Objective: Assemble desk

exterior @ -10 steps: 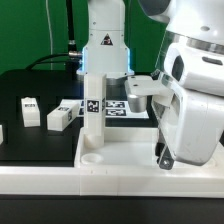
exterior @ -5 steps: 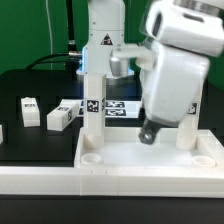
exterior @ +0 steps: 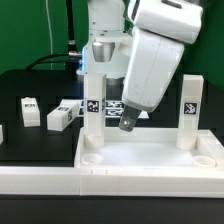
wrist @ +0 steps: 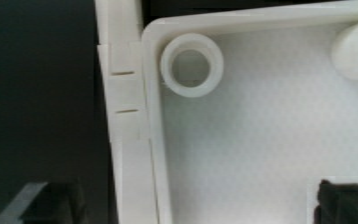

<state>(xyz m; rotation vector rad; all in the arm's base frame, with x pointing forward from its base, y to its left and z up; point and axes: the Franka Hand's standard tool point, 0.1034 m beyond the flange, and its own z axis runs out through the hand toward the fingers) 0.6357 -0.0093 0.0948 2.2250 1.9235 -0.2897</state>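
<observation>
The gripper (exterior: 128, 122) hangs low over the desk slab (exterior: 150, 152). Its jaws stand wide apart and hold nothing. In the wrist view the dark fingertips (wrist: 39, 200) sit at the two sides, and the black table and the white edge and floor of the slab show between them. The slab lies at the front of the black table (exterior: 30, 140), against the long white rail (exterior: 35, 180).

From the exterior view's left come first two legs lying on the table, the outer loose leg (exterior: 28, 110) and the inner loose leg (exterior: 60, 118). They are near each other and well apart from the gripper. Next the left post (exterior: 92, 108) stands upright in a back corner of the slab, then comes the gripper, then the right post (exterior: 187, 110) upright in the other back corner. The left front socket (exterior: 90, 157) and the right front socket (exterior: 208, 157) are empty.

Two legs are in and two remain, so I judge that the step in hand is to fetch a loose leg. To do it well, the arm should first rise straight up from between the posts and only then travel to the exterior view's left. The left post stands between the gripper and the loose legs, and a brush from the side could tilt it. The marker board (exterior: 113, 106) lies flat behind the slab and blocks nothing.
</observation>
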